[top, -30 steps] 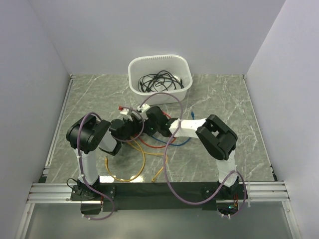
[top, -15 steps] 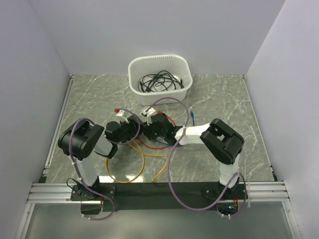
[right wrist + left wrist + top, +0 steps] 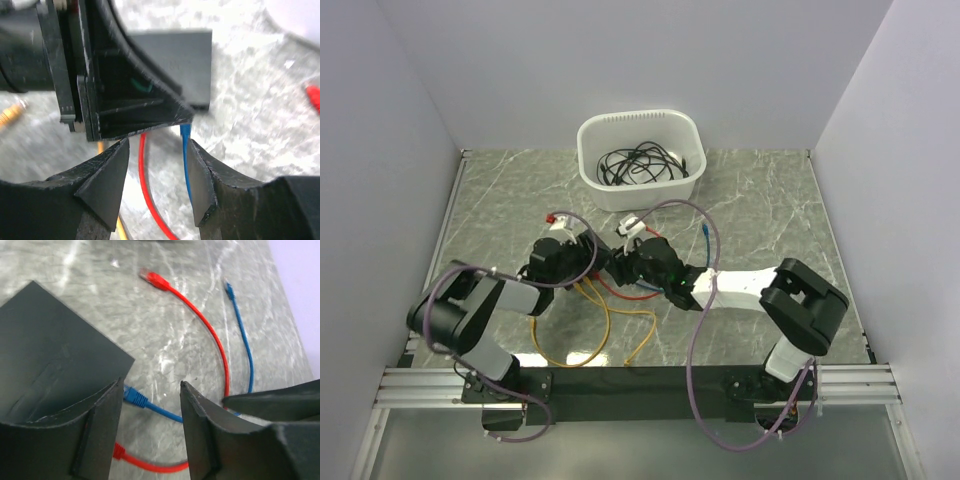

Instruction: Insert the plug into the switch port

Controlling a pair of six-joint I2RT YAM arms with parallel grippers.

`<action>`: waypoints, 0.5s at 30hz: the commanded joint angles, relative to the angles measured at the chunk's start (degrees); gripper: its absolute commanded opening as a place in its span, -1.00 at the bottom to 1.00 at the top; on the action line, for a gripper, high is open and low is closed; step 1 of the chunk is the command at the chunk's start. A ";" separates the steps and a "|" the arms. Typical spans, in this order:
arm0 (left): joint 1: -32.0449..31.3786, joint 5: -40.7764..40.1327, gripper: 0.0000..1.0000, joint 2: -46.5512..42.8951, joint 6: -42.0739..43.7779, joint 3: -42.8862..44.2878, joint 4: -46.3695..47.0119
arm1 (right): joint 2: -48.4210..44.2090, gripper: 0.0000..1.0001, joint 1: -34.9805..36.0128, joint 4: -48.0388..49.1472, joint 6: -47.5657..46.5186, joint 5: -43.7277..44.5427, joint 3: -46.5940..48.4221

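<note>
Your left fingers (image 3: 112,405) stand apart and hold nothing. The right fingers (image 3: 112,165) are parted too and grip nothing. From above, the 2 wrists sit close together, near the middle of the surface and in front of the white tub (image 3: 590,165), which holds a tangle of black cable.

In your left wrist view, the black switch box (image 3: 45,350) lies flat on the left, touching the left-hand finger. The blue plug (image 3: 134,396) lies just beside the box's near corner, half hidden by that finger. I cannot tell whether it is seated in the switch port, and the sockets themselves do not show there. The blue cable (image 3: 245,350) curves away to the right and ends in a second blue connector farther out.

A red cable (image 3: 210,335) arcs alongside it, with 1 red plug (image 3: 152,277) lying loose on the surface well clear of the box. Through your right wrist camera, the red and blue cables run up between the open fingers toward the box's near edge, which is blurred. A yellow cable (image 3: 605,325) loops on the surface in front of the arms.
</note>
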 commanded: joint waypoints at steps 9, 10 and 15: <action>-1.26 -23.29 0.25 -28.73 -4.64 2.37 -37.42 | -0.86 0.18 -2.34 3.59 6.51 3.07 5.38; -1.26 -26.62 0.33 -31.80 -5.17 1.67 -38.59 | 1.50 0.18 -2.87 1.40 8.17 2.36 9.31; -0.82 -29.82 0.39 -40.41 -9.48 -2.38 -48.06 | 9.42 0.19 -7.87 -10.31 13.10 -5.18 20.58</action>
